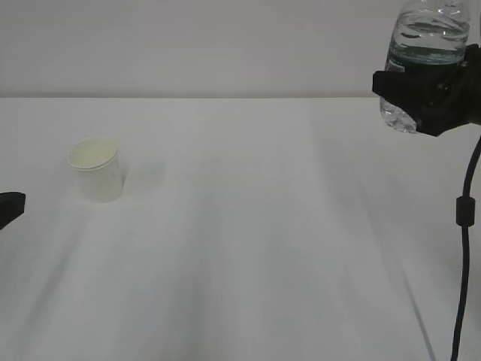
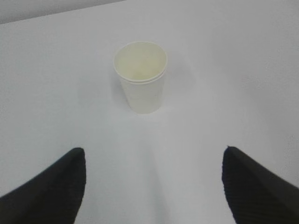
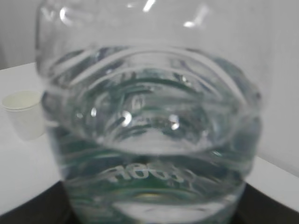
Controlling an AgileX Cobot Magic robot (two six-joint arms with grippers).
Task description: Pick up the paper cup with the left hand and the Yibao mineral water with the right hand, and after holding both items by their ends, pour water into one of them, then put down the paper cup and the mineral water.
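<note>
The white paper cup (image 1: 95, 169) stands upright on the table at the left, its pale inside showing (image 2: 140, 77); it appears small at the left edge of the right wrist view (image 3: 25, 113). My left gripper (image 2: 154, 186) is open, its two black fingertips (image 2: 51, 186) spread wide on the near side of the cup, apart from it and with nothing between them. Only its tip (image 1: 10, 207) shows at the left edge of the exterior view. My right gripper (image 1: 430, 101) is shut on the Yibao mineral water (image 1: 421, 53), held high at the upper right. The bottle (image 3: 149, 135) fills the right wrist view.
The white table (image 1: 248, 248) stretches between the cup and the raised bottle. A thin black cable (image 1: 464, 248) hangs down from the right arm along the right edge. A pale wall (image 1: 188, 45) stands behind the table.
</note>
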